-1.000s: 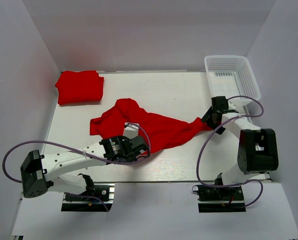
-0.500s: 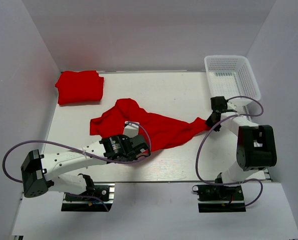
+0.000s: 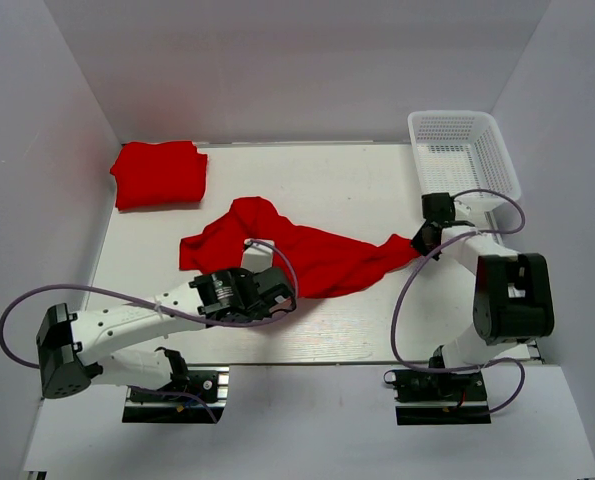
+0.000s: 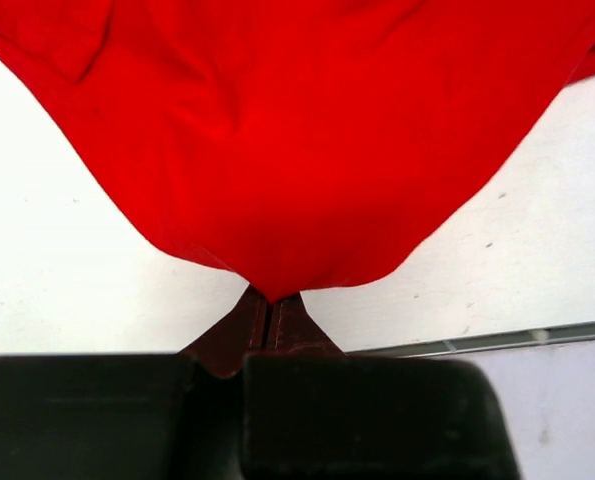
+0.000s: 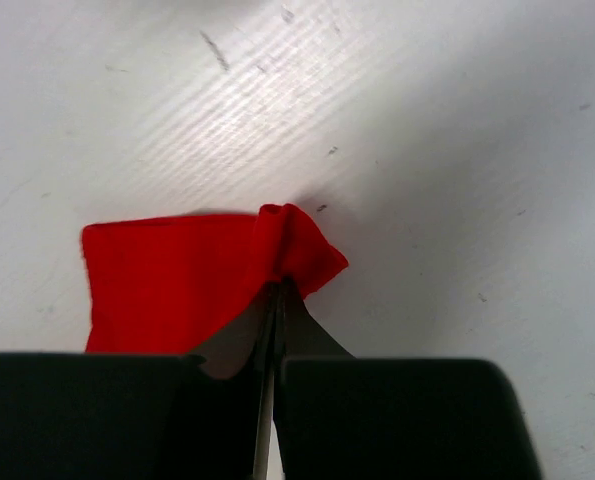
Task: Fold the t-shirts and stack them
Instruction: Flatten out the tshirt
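left tool (image 4: pixel 270 305): fingers pressed together on the near hem of the loose t-shirt (image 3: pixel 307 255). In the left wrist view the cloth comes to a point right at the tips and fans out wide beyond them.
right tool (image 5: pixel 277 290): clamped on a small bunched corner at the right end of the same shirt, with the fold of cloth pinched between the fingers.
loose t-shirt: middle of the surface (image 3: pixel 357 190), crumpled. Wide and humped at the left, narrowing into a band that runs to the right tool. The left pinched end is off the surface; can't tell whether the right one is.
folded t-shirt (image 3: pixel 160 173): compact, roughly square bundle in the far left corner, well apart from the loose one. Neither arm touches it.
basket (image 3: pixel 422 150): white mesh, far right corner, just beyond the right tool, not touching any red cloth.
left arm: lies low across the near left of the surface, wrist at the shirt's near edge.
right arm: folded up by the right edge, wrist pointed at the shirt's tip.
surface under right tool: bare white with a few small scuffs.
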